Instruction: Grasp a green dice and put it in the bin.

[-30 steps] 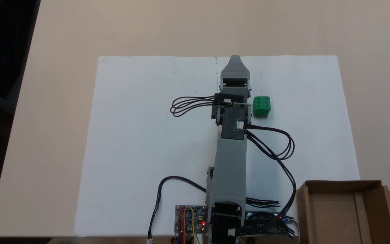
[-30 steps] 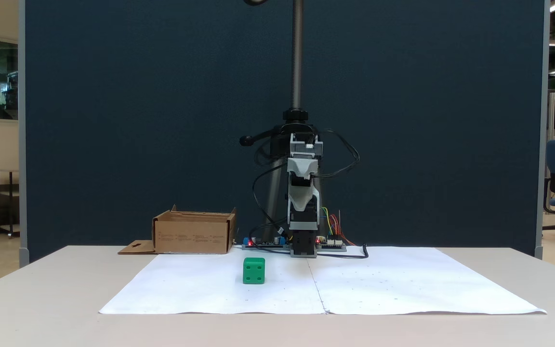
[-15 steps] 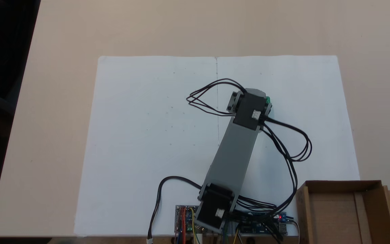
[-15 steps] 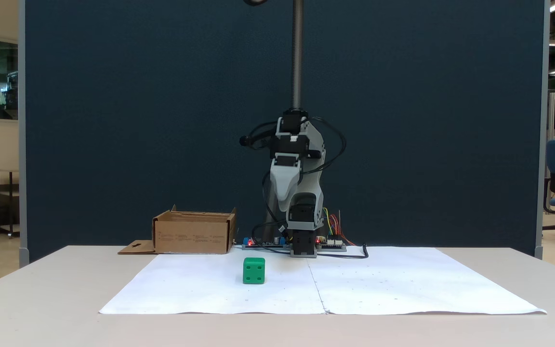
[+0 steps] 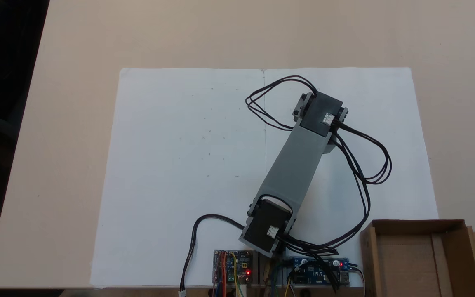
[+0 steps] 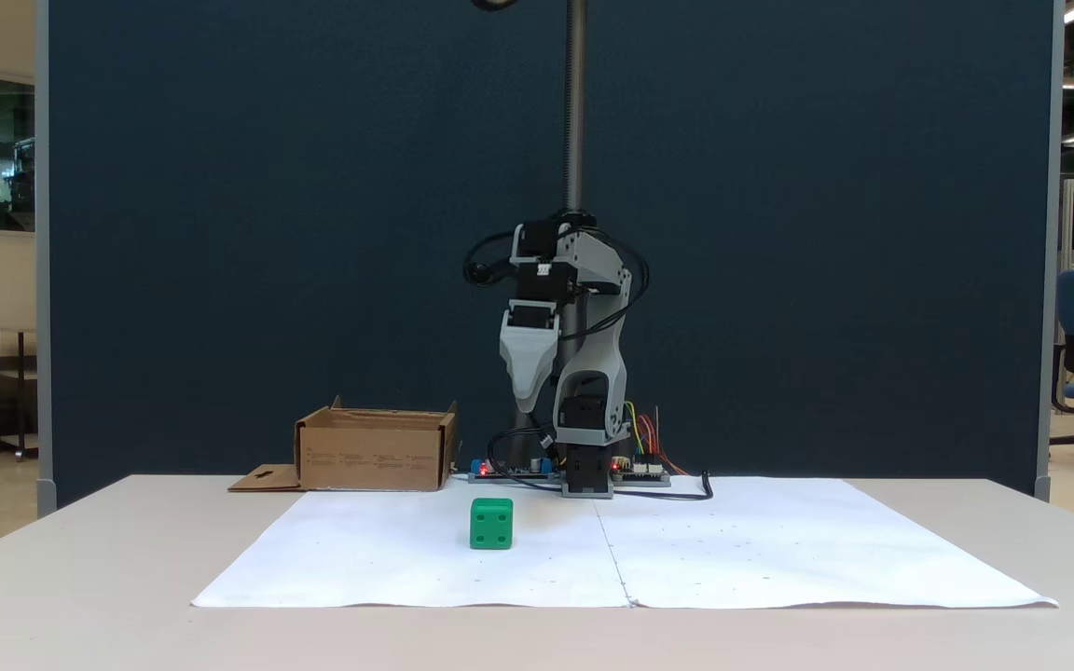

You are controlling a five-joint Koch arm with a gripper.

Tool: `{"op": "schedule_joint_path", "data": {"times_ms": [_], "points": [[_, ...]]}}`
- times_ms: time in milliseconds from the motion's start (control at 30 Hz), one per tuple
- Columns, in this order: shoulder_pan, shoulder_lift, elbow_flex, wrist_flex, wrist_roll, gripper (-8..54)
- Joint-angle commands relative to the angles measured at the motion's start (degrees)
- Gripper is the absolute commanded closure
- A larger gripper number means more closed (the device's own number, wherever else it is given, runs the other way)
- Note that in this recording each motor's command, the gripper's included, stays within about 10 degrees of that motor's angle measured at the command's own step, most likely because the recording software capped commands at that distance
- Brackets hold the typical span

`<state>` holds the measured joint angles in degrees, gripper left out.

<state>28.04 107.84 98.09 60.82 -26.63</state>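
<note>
Change: over the last second the arm (image 5: 295, 165) has swung from straight ahead toward the die's side and now hides it in the top-down fixed view.
Hand: the hand (image 6: 528, 403) hangs point-down, high above the paper, slightly right of the die in the front fixed view; only one tapered grey tip shows, so I cannot tell whether it is spread or closed.
Green dice (image 6: 491, 523): untouched on the white paper sheet (image 6: 388, 559); glossy plastic cube, rounded edges, sunken pips.
Bin (image 6: 377, 451): brown corrugated cardboard, shallow, flaps out, well apart from the die.
Desk (image 5: 237, 37): smooth beige.
Assessment: approach under way; descent not yet made.
</note>
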Motion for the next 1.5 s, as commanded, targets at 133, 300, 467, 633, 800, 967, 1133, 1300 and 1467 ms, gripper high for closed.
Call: {"op": "schedule_joint_path", "data": {"times_ms": [133,300,467,633,800,967,1133,1300,1467], "points": [[4.2,-3.6,-3.6,-3.0,-4.1,3.9],[5.8,-6.6,-4.7,-3.2,-3.1,3.9],[5.7,-8.7,-5.6,-3.2,2.5,3.9],[4.2,-10.4,-6.1,-3.4,4.7,3.9],[1.8,-12.8,-7.7,-3.7,5.2,3.9],[0.8,-15.8,-9.0,-5.4,5.1,3.9],[0.8,-19.2,-9.1,-9.0,5.0,3.9],[0.9,-22.7,-9.1,-11.6,5.0,3.9],[1.1,-25.0,-9.1,-12.7,5.0,3.9]]}}
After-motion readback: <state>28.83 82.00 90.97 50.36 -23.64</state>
